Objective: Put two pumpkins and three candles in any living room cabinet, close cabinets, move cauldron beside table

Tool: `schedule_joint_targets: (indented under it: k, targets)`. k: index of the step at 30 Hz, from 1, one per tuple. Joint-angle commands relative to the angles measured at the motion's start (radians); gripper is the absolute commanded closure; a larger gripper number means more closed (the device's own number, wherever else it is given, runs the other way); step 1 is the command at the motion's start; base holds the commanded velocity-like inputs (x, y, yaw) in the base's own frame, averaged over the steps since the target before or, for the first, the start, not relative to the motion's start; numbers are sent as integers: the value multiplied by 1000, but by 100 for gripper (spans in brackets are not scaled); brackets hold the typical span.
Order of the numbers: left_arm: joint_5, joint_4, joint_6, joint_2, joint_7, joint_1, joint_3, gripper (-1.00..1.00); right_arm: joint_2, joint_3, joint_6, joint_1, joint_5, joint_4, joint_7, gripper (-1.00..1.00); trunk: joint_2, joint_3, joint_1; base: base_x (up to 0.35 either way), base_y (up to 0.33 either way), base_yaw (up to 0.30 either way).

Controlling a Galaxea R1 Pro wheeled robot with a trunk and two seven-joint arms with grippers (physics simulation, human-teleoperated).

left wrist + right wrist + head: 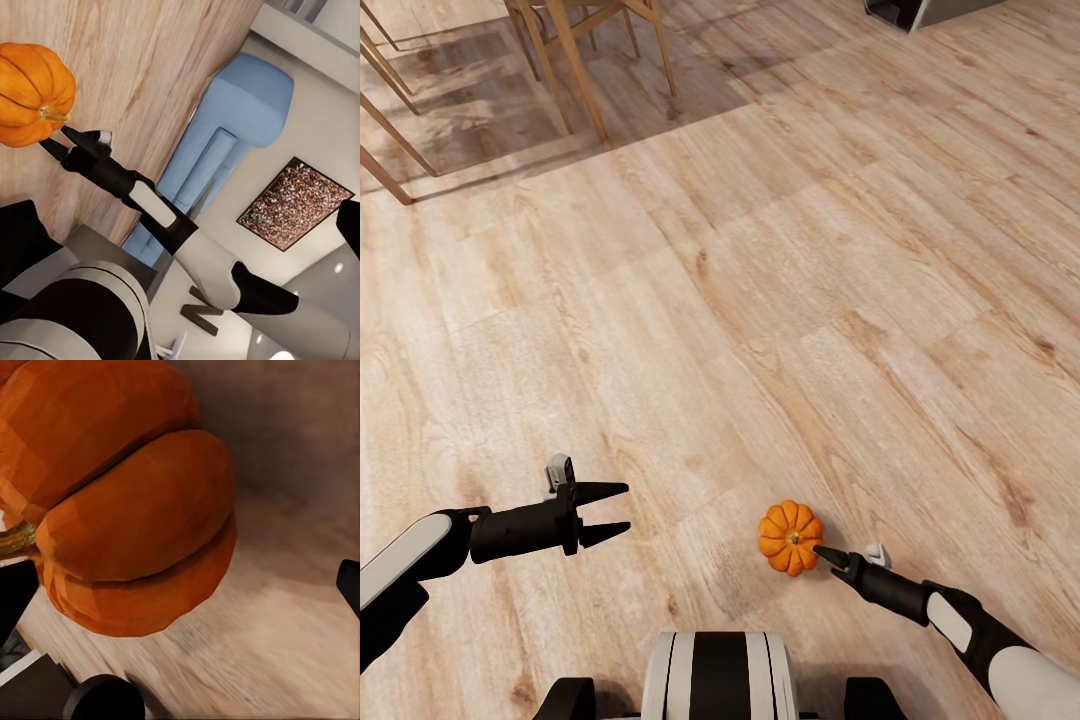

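orange ribbed pumpkin point(790, 537) – on wood floor point(760, 300)

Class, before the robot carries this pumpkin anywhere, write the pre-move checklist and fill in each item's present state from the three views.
1. Right gripper at the pumpkin: ok, its tip touches the stem side in the head view.
2. Firm grip on the pumpkin: not yet; the right wrist view shows one finger by the stem and the other set apart from it.
3. Pumpkin lifted off the wooden floor: not yet.
4. Left gripper free: ok, open and holding nothing.
5. Path forward: ok nearby; wooden chair legs stand far ahead to the left.
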Motion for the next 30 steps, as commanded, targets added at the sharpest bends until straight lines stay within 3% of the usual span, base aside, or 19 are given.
schedule_joint_targets:
  k: [1,7,30]
  targets:
    - [-8,0,0,1,-10,0,-2,-100,-1,25,5,0,-10,-2,12,-100,0,-1,0,0,0,0]
    - [-8,-1,0,1,-10,-1,-2,-100,-2,48,3,0,-11,-4,26,-100,0,-1,0,0,0,0]
    - [-8,-2,0,1,-10,0,-2,-100,-2,50,3,0,-11,-4,35,-100,0,-1,0,32,0,0]
